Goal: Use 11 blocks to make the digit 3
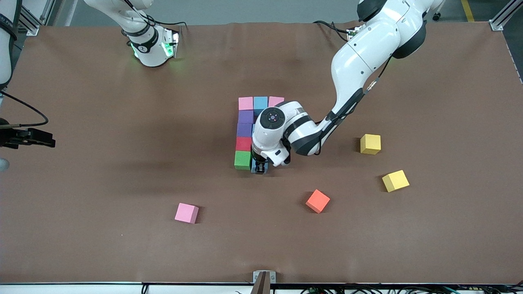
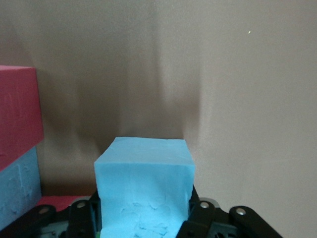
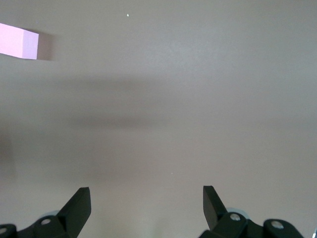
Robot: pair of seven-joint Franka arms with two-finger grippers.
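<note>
The digit 3 is a flat figure of joined blocks at mid-table: pink (image 1: 245,103), light blue (image 1: 260,103) and pink (image 1: 276,101) in the top bar, then a column of purple (image 1: 245,116), purple (image 1: 244,130), red (image 1: 243,143) and green (image 1: 242,160). My left gripper (image 1: 260,168) is shut on a light blue block (image 2: 143,168), low beside the green block. The left arm hides the middle bar; the left wrist view shows its red block (image 2: 17,114) and light blue block (image 2: 15,193). My right gripper (image 3: 146,198) is open and empty, waiting at the right arm's end of the table (image 1: 41,141).
A loose pink block (image 1: 186,212) and an orange block (image 1: 317,201) lie nearer the front camera than the figure. Two yellow cubes (image 1: 370,143) (image 1: 395,181) lie toward the left arm's end. The pink block also shows in the right wrist view (image 3: 20,45).
</note>
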